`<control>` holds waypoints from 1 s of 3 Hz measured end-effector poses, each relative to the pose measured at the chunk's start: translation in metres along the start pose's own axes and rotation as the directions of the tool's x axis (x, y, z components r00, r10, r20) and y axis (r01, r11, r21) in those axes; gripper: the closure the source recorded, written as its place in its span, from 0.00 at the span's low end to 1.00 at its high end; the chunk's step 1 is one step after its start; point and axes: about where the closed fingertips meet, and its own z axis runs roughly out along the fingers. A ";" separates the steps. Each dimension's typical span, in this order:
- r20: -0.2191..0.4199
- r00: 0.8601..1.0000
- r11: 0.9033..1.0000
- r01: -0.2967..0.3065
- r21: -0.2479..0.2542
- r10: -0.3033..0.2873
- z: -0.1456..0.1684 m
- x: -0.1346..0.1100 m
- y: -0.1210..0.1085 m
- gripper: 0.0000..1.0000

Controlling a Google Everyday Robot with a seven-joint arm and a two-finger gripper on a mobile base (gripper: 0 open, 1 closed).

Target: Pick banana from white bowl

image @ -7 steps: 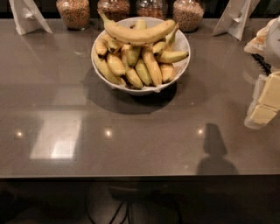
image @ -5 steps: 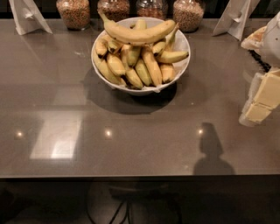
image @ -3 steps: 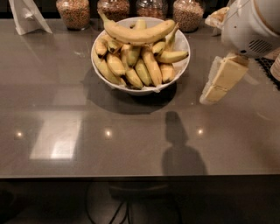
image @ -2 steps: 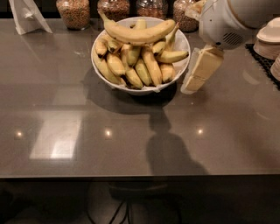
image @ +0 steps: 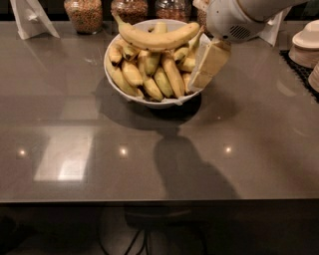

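The banana (image: 157,37) is long, curved and ripe yellow. It lies across the top of a heap of shorter yellow-green bananas (image: 149,74) in the white bowl (image: 149,103), at the back middle of the grey table. My gripper (image: 208,67) hangs down from the white arm (image: 234,17) at the upper right. It sits over the bowl's right rim, just right of the long banana's right end and in front of some of the short bananas there. It holds nothing that I can see.
Glass jars of grain (image: 83,14) stand in a row behind the bowl. A white folded stand (image: 31,17) is at the back left. Stacked white dishes (image: 306,47) sit on a dark mat at the right edge.
My arm has swung in from the table's right edge to the left and back, bringing the gripper to the bowl's right rim. The bananas and bowl have not moved.
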 end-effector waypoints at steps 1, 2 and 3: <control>0.041 0.999 0.999 0.026 0.024 -0.027 0.012 -0.011 -0.014 0.00; 0.078 0.996 0.998 0.044 0.039 -0.047 0.024 -0.021 -0.024 0.00; 0.120 0.991 0.997 0.060 0.048 -0.066 0.046 -0.032 -0.039 0.11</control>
